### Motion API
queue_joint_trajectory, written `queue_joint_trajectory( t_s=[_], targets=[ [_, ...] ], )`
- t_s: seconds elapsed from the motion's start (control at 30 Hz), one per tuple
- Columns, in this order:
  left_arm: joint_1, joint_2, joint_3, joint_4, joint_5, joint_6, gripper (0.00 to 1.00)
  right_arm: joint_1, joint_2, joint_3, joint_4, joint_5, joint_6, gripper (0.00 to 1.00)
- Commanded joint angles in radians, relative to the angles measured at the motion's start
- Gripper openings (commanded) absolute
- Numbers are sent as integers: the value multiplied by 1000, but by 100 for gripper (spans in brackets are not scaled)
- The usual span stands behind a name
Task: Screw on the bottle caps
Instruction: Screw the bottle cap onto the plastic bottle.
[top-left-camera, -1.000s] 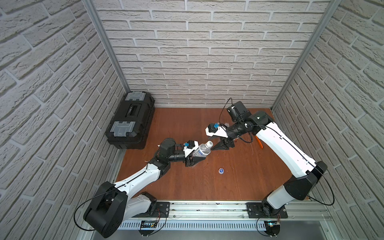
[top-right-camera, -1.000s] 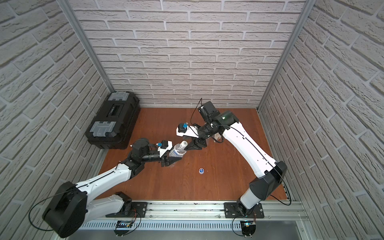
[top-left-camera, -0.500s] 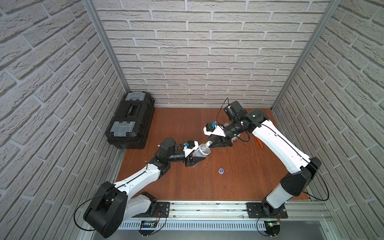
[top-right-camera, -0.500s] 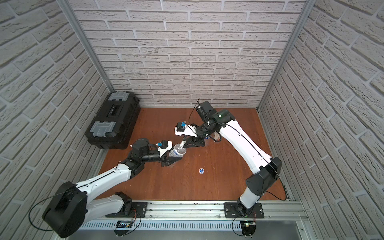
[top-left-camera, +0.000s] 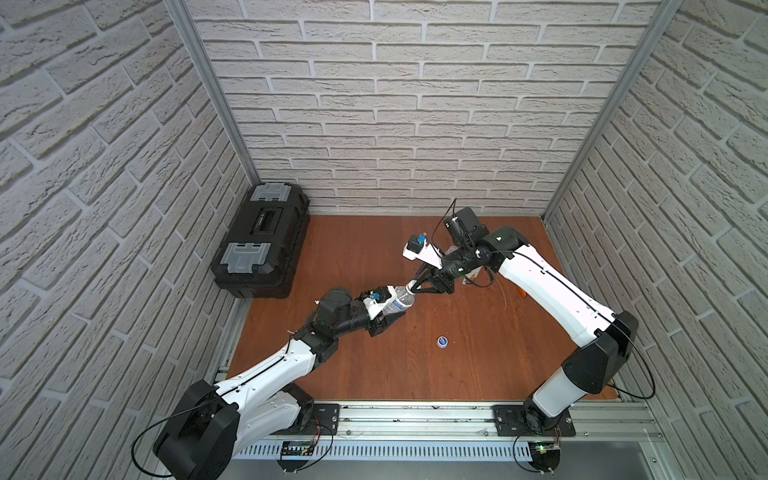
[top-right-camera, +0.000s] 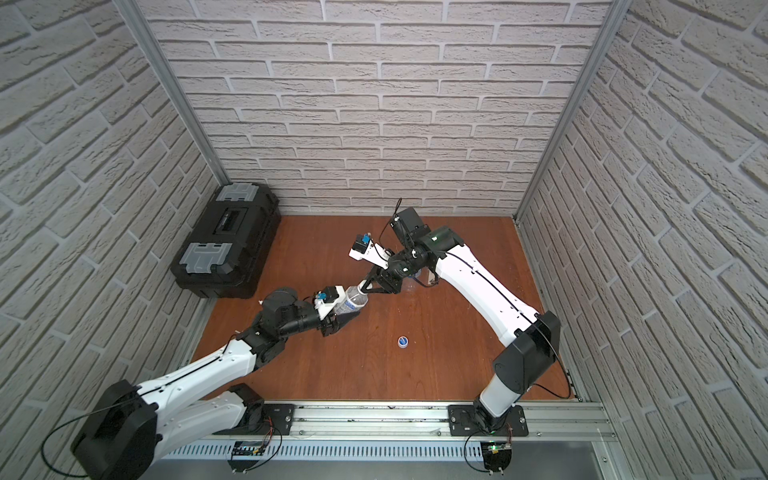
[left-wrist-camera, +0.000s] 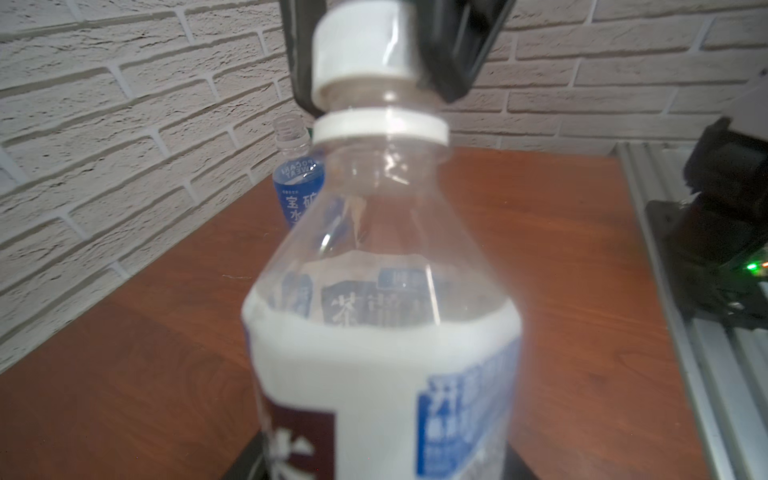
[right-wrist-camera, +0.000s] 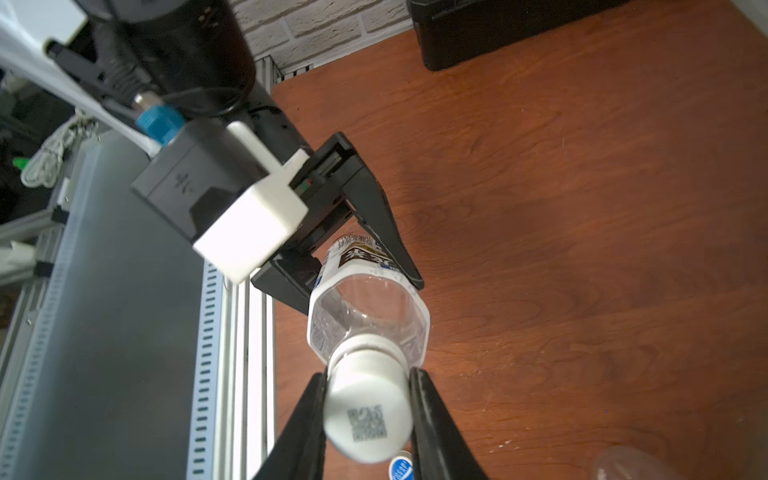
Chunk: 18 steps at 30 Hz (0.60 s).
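- The white-labelled bottle (top-left-camera: 397, 305) is up off the table (top-left-camera: 478, 374), hanging over the middle of it and tilted so its neck points at the right arm
- The left gripper (top-left-camera: 387, 319) is clamped on the bottle's lower body, across the label
- The right gripper (right-wrist-camera: 368, 395) is pinched narrow on the white cap (right-wrist-camera: 368, 411), with one black finger (right-wrist-camera: 309, 415) pressing each side, and the cap sits over the bottle's mouth
- The bottle looks empty, so I'd expect it to be very light; its thin clear walls would probably dent under a hard squeeze
- The labelled body is the sensible place to grip, since the wrap should slip less than bare plastic
- The cap looks small and stiff, and is best taken across its side wall, as it is here
- The bottle is clear plastic with a white wrap printed with blue and dark brown panels, and it has a white ring under the neck
- The cap is plain white with a square printed code on top
- In the left wrist view a strip of clear neck shows between the cap's rim and the ring, so I judge it isn't wound fully down
- A blue cap (top-left-camera: 442, 341) lies alone on the table, well apart from both grippers
- A blue-labelled bottle (left-wrist-camera: 297, 183) stands open-mouthed near the brick wall
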Motion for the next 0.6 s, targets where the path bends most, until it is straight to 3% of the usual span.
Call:
queue_joint_trajectory(
  t_s=[0.0, 0.13, 0.3, 0.4, 0.57],
  targets=[
    [-57, -59, 24, 215, -98, 98, 40, 15, 5, -65, 149, 57, 343, 32],
    [-111, -47, 25, 222, -217, 170, 40, 28, 17, -86, 200, 74, 611, 35],
    [-168, -5, 31, 265, -349, 242, 40, 34, -39, -222, 372, 186, 1013, 39],
    [-203, 22, 48, 251, -404, 301, 40, 42, -67, -295, 464, 239, 1149, 33],
    [-226, 55, 48, 223, -458, 351, 40, 46, -111, -323, 515, 296, 1294, 40]
  ],
)
